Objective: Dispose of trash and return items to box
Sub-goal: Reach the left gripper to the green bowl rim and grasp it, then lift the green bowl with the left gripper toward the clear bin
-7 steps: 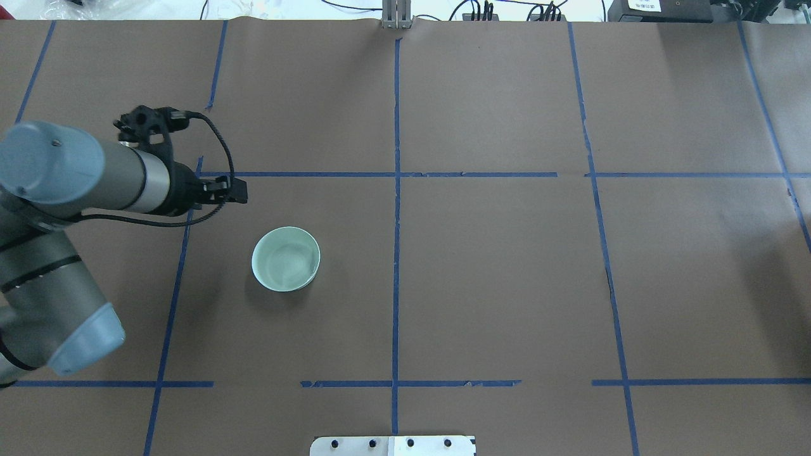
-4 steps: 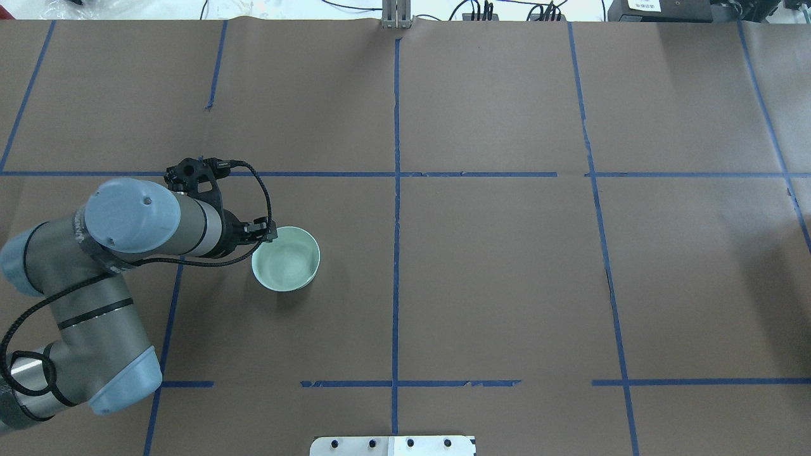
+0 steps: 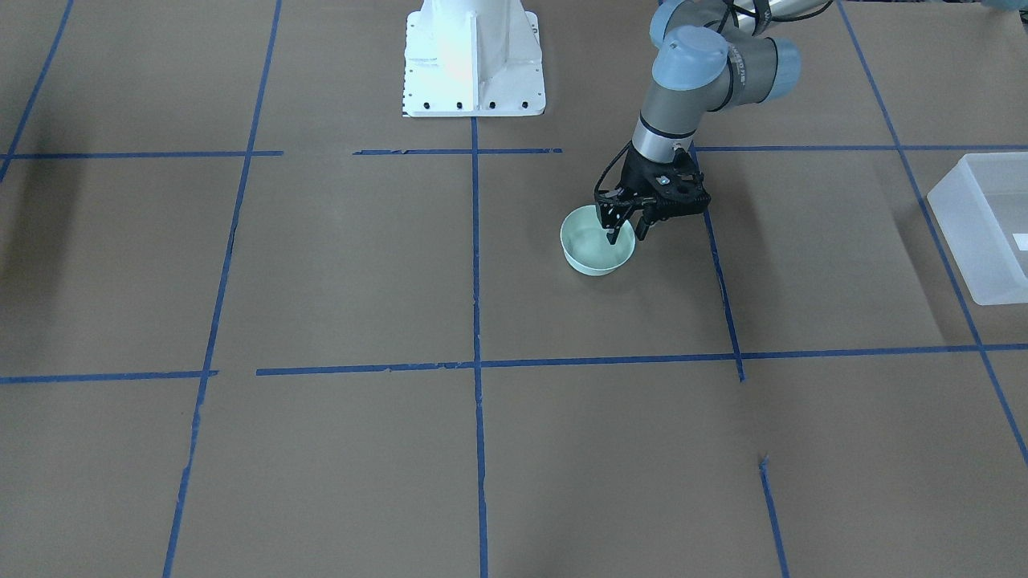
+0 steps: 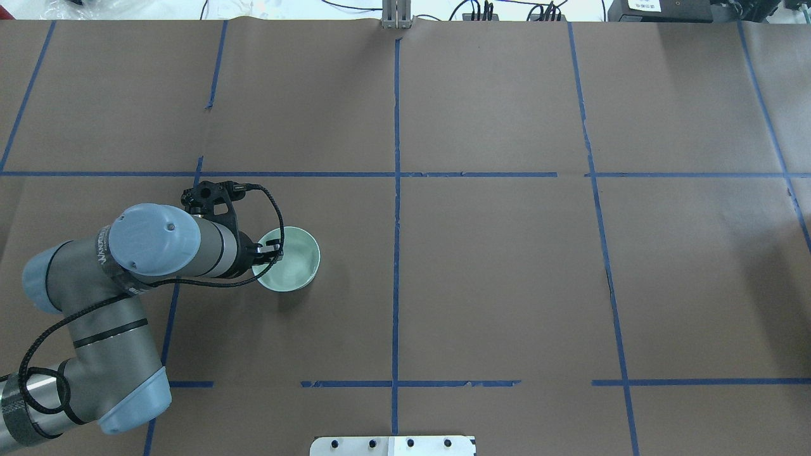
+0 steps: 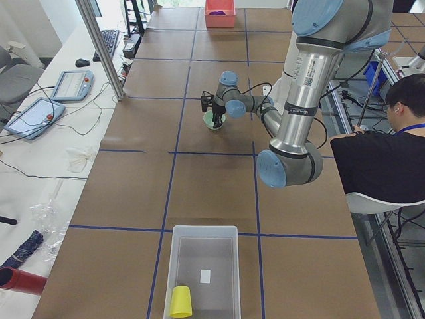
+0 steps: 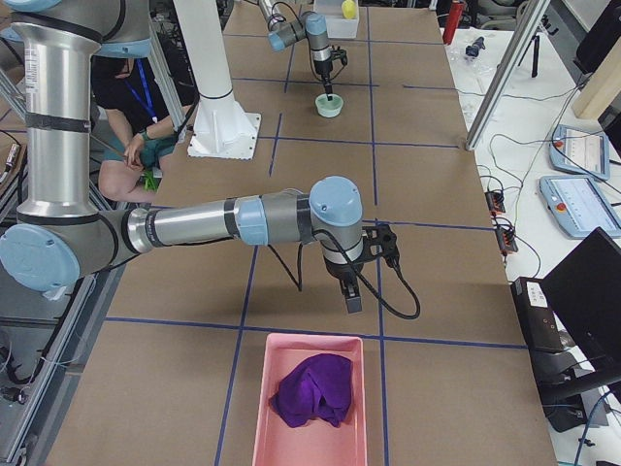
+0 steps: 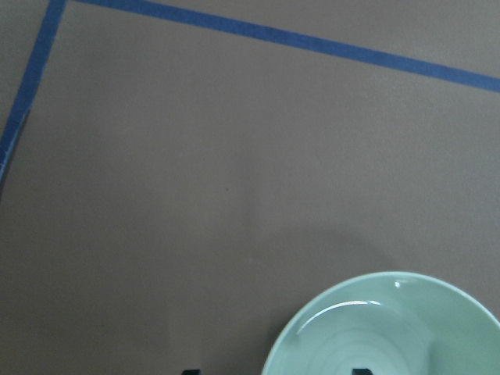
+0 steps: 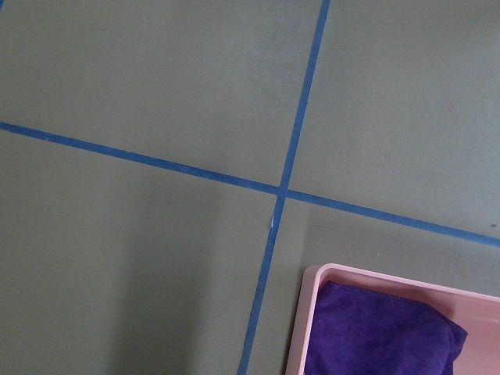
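The pale mint-green bowl (image 4: 298, 263) stands upright on the brown table, left of centre; it also shows in the front view (image 3: 590, 255) and the left wrist view (image 7: 391, 328). My left gripper (image 4: 269, 250) is open and low at the bowl's left rim, also seen in the front view (image 3: 625, 233). One finger is inside the bowl and one outside. The frosted white box (image 3: 984, 233) lies further out to my left; in the exterior left view the box (image 5: 199, 249) holds a yellow cup (image 5: 180, 302). My right gripper (image 6: 351, 299) hangs above the table far off to the right; I cannot tell whether it is open or shut.
A pink tray (image 6: 267, 427) holding a purple cloth (image 6: 310, 388) lies at the table's right end, below my right gripper. The white robot base (image 3: 474, 64) stands at the near edge. A person (image 5: 385, 146) sits beside the table.
My left arm has swung from behind and left of the bowl toward it. Its gripper has come down onto the bowl's left rim. The bowl has not moved.
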Controlling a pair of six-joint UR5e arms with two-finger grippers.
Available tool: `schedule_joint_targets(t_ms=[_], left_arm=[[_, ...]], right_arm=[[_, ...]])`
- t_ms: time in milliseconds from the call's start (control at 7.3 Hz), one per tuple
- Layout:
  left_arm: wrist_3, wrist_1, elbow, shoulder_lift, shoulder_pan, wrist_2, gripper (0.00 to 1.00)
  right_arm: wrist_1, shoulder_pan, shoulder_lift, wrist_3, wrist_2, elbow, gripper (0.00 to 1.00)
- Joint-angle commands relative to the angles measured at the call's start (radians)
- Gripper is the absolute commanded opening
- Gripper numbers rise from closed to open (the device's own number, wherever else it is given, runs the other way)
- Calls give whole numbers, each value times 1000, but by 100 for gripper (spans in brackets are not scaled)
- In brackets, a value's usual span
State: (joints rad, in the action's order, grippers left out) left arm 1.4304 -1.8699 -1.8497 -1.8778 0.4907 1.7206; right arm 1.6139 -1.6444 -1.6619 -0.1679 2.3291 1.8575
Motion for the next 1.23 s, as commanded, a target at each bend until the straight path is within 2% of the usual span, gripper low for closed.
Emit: schedule_joint_targets(t_ms=[0,274,548,822,1096], left_arm=[[-16,3,-17,-3,5,2,0],[-118,14,-94,28,50,10,0],[-265,14,-141,72,196,100,0],[-530,12,-221,205,377,201,0],[-921,11,-208,307,570,269,0]], right_arm=[[0,0,-6,-4,0,2,100],[0,0,-9,-7,1,2,100],[-2,0,-9,-5,1,3,100],[-2,0,-9,-5,1,3,100],[0,0,-9,-7,1,3,100]])
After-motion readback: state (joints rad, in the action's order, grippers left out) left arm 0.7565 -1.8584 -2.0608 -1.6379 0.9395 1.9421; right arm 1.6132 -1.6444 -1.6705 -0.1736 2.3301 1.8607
